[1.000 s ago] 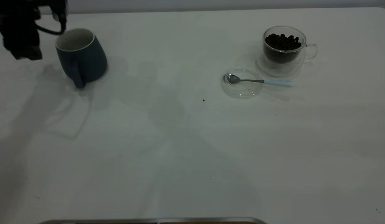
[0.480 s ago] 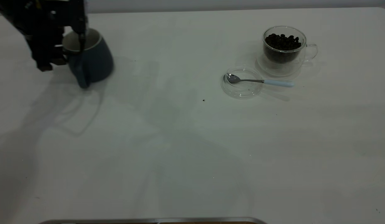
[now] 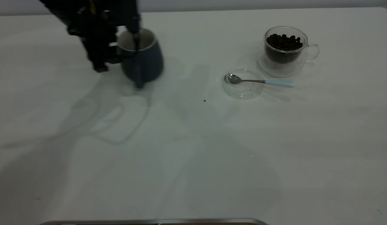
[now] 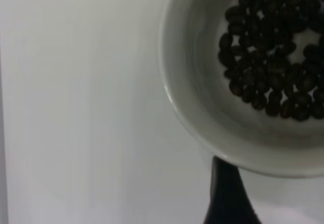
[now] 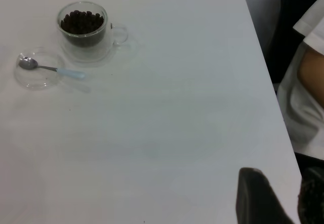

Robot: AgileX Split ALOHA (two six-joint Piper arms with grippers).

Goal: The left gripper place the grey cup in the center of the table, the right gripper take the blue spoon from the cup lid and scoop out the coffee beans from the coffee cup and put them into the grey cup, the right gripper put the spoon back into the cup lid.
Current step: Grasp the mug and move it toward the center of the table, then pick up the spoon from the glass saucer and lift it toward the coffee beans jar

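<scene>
2 cups stand on the table (image 3: 193,150) in the exterior view; the grey cup (image 3: 143,62) is left of centre, toward the far edge, upright, handle toward the camera, and blurred; the left gripper (image 3: 118,53) has come in from the left with it since 1.0 s ago; 1 finger is outside the cup rim and the dark body sits against the cup's left side, and the gripper is wide open at the cup; whether the cup base touches the table cannot be told. The coffee cup (image 3: 285,50) stands at the far right, upright, handle pointing right, filled with coffee beans (image 3: 284,42). The lid (image 3: 242,83) lies just in front of and left of the coffee cup; the spoon (image 3: 259,81) rests with its bowl in the lid and its blue handle over the rim, pointing right.

Left wrist view: the grey cup's white interior (image 4: 202,102) fills the upper right of the frame; a layer of dark beans lies on its bottom; 1 dark fingertip (image 4: 228,198) sits outside the rim.

Right wrist view: the right gripper (image 5: 268,198) hovers near the table edge, well apart from the coffee cup (image 5: 83,29), lid (image 5: 35,72) and spoon (image 5: 50,69); 1 dark finger shows, and its opening cannot be told; a person's arm (image 5: 306,72) in a white sleeve is beyond the table edge.
</scene>
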